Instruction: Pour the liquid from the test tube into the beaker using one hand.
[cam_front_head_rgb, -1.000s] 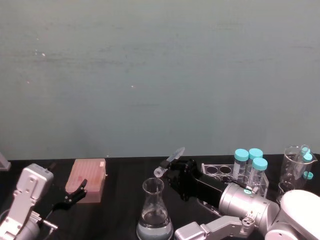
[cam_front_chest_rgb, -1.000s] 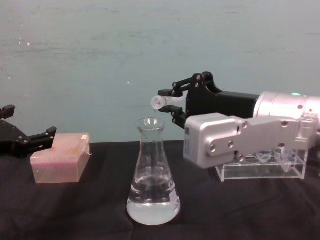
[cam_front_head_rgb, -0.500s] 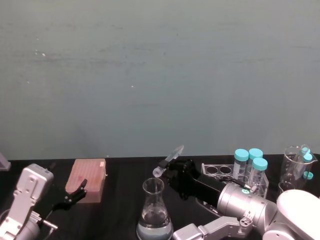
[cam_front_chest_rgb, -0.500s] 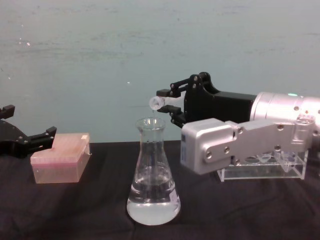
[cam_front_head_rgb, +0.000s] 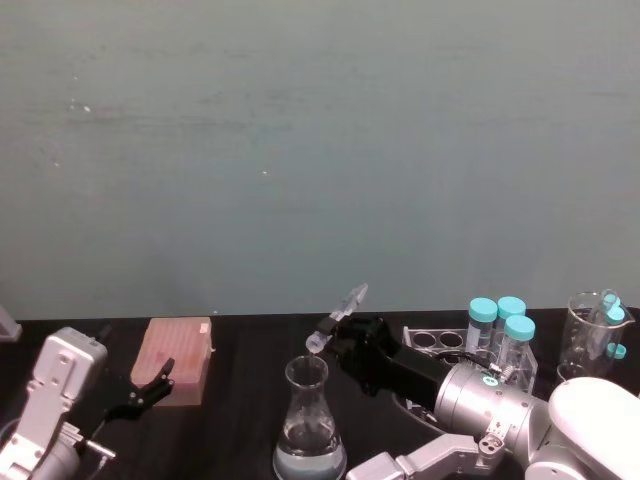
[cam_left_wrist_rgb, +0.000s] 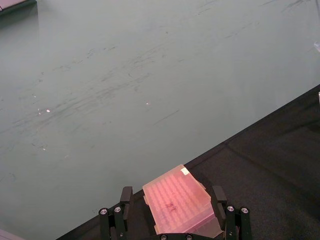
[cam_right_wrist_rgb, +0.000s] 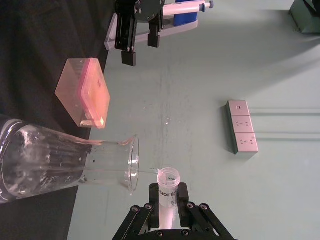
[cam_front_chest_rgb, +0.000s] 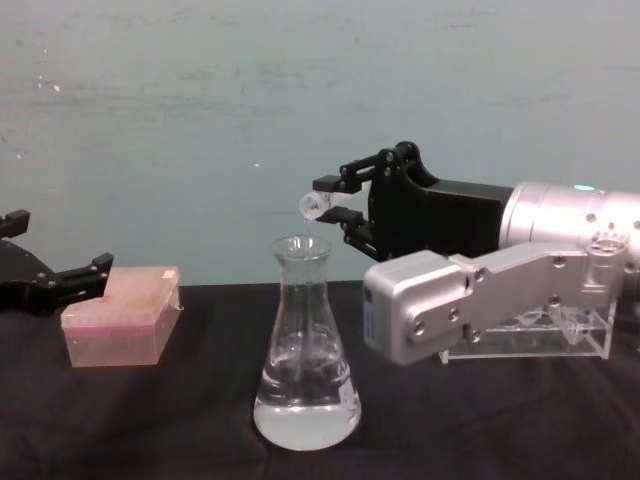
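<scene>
Fingers (cam_front_chest_rgb: 328, 184) clamp test tube (cam_front_chest_rgb: 317, 204), rim just above beaker (cam_front_chest_rgb: 305, 350)

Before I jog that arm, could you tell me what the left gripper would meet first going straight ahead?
Probably the pink box: it lies directly ahead of the open left gripper with nothing between, though depth is unclear.

"BIOFIL" in dark capital letters down the side of the clear test tube (cam_right_wrist_rgb: 167, 192)

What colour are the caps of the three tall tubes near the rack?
Teal, a light blue-green; the caps show best in the head view.
</scene>
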